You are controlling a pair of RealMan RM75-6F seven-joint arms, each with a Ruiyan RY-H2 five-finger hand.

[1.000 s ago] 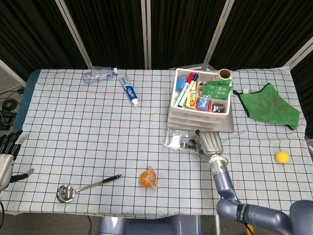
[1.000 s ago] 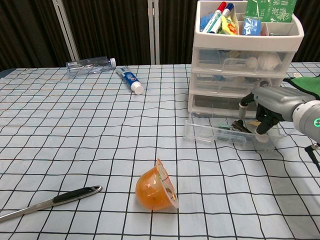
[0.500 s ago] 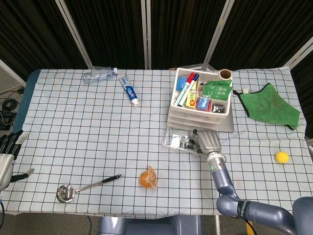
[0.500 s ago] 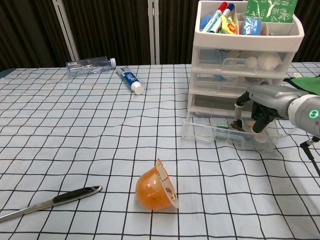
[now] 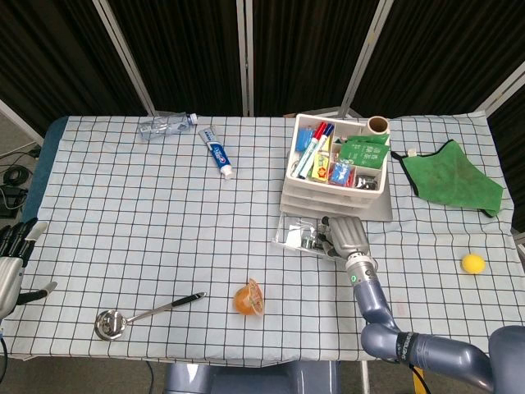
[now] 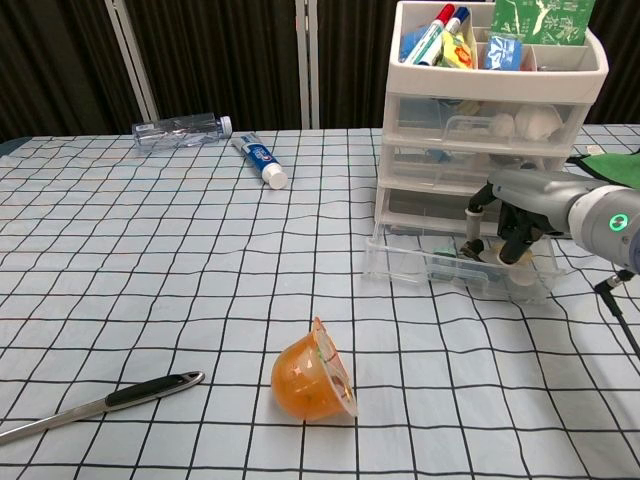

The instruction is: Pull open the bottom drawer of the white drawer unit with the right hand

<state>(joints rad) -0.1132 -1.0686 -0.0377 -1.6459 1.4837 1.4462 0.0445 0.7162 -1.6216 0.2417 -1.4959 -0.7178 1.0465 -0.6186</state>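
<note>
Chest view shows the right hand point(image 6: 510, 225) with fingers curled into the pulled-out bottom drawer point(image 6: 455, 268) of the white drawer unit point(image 6: 490, 120), behind its front.

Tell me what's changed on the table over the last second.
The right hand, fingers hooked over the bottom drawer, has pulled it slightly further out of the white drawer unit, toward the table's front edge and a little leftward. The left hand, the orange cup, ladle, toothpaste and bottle stayed where they were.
</note>
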